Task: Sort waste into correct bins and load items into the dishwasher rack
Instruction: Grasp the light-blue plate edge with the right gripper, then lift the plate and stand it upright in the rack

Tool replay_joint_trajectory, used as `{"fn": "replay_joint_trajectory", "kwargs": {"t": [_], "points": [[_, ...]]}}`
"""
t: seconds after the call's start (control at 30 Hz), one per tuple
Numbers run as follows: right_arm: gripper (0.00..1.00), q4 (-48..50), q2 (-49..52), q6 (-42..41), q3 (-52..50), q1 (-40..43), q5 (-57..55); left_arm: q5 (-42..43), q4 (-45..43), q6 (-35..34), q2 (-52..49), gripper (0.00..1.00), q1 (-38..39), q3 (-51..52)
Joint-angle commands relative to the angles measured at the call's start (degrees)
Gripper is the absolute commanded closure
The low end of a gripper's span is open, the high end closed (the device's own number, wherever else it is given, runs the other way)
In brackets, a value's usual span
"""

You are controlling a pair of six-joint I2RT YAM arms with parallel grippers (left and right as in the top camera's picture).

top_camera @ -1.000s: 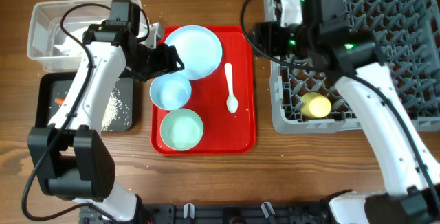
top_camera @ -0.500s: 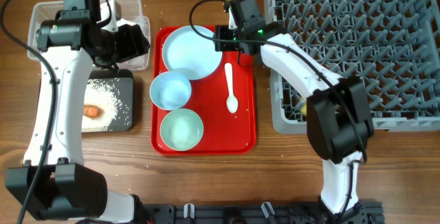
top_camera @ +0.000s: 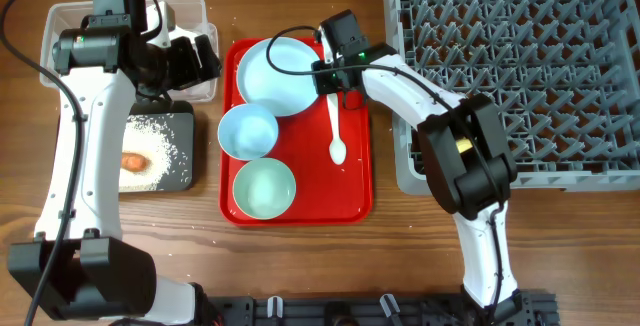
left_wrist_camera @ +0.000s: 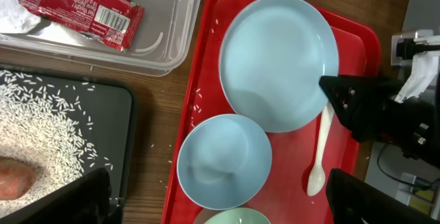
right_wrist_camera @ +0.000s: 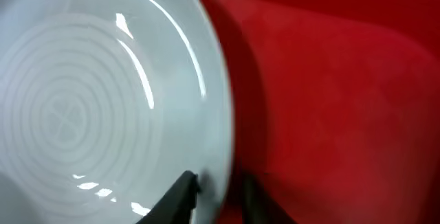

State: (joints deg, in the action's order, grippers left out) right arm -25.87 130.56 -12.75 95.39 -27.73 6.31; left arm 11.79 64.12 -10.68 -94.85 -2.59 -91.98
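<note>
The right gripper (right_wrist_camera: 218, 186) has its jaws parted astride the rim of the pale blue round plastic-looking plate (right_wrist_camera: 89, 100). One finger is over the dish, the other outside it above the flat red plastic tray (right_wrist_camera: 330, 100) on which the plate lies. It looks light, stiff and glossy, so probably slippery: pinch the rim deep and square. The left gripper (top_camera: 195, 61) hangs wide open and empty, with the edge of the clear plastic rectangular tub (top_camera: 60, 46) beneath it
</note>
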Motion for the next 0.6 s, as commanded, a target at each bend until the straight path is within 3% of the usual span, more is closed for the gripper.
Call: {"fn": "replay_joint_trajectory", "kwargs": {"t": [0.0, 0.17, 0.47, 0.57], "points": [[0.91, -0.74, 2.62, 0.55, 0.59, -0.17, -2.56, -0.79, 0.02, -0.07, 0.13, 0.0, -0.15, -0.7], [0.96, -2.03, -0.83, -2.56, 0.61, 1.05, -5.46, -0.79, 0.02, -0.07, 0.13, 0.0, -0.15, -0.7], [0.96, -1.99, -20.2, -1.27, 0.61, 4.52, -15.28, -0.79, 0.02, -0.07, 0.13, 0.0, -0.15, -0.7], [0.95, -3.15, -27.52, 1.99, 0.61, 5.49, -24.74, -0.79, 0.02, -0.07, 0.13, 0.0, -0.15, -0.7]]}}
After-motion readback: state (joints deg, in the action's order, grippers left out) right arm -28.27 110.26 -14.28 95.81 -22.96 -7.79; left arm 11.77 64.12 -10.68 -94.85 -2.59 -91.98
